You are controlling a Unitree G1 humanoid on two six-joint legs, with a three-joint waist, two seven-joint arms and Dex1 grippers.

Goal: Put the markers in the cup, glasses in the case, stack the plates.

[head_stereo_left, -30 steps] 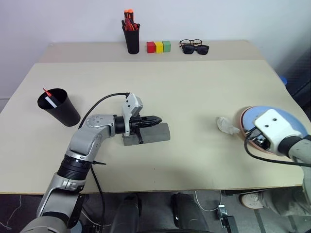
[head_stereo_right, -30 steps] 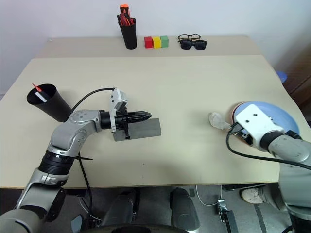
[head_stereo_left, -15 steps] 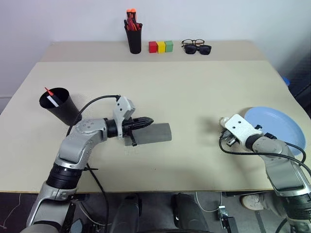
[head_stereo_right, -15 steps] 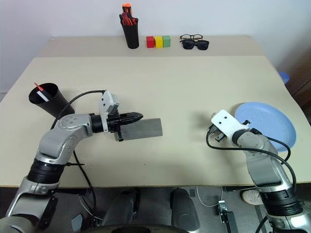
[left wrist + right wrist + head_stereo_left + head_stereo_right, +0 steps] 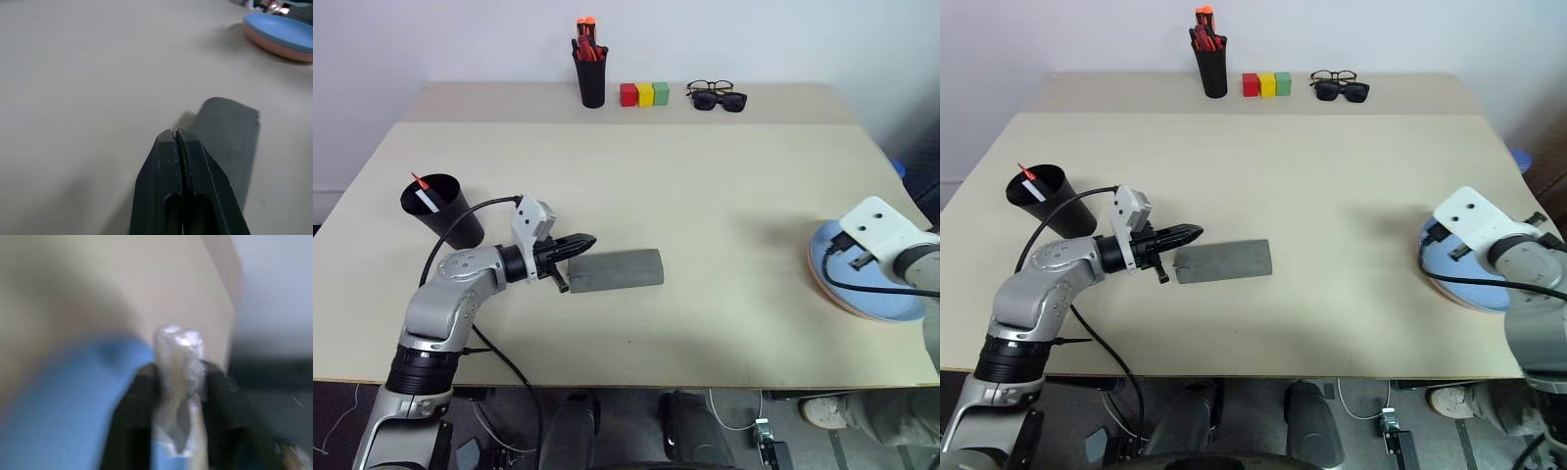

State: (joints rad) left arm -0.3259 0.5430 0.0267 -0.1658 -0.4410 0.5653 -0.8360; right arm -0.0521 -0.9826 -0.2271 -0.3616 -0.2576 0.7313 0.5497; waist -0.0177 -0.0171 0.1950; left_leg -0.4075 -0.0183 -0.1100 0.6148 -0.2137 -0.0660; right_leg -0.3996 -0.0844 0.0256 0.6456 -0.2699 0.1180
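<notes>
The grey case [image 5: 617, 269] lies closed on the table. My left gripper [image 5: 588, 241] is shut and empty, its tip just over the case's left end [image 5: 230, 142]. The black cup [image 5: 445, 211] at the left holds the markers [image 5: 423, 190], one red-ended and one white. At the right, the light blue plate [image 5: 881, 299] rests on the pink plate [image 5: 274, 49]. My right gripper [image 5: 178, 369] hovers over them, its fingers closed on a clear crumpled thing [image 5: 178, 345]. The glasses are at the far edge.
Along the far edge stand a black pen holder [image 5: 590, 83] with red and orange pens, three coloured blocks [image 5: 644, 94], a black-framed clear pair [image 5: 709, 87] and sunglasses [image 5: 717, 100]. The table edge runs close to the plates on the right.
My right gripper reached left to the clear crumpled thing on the table, closed on it, then swung back over the plates with it. My left gripper drew back left along the case.
</notes>
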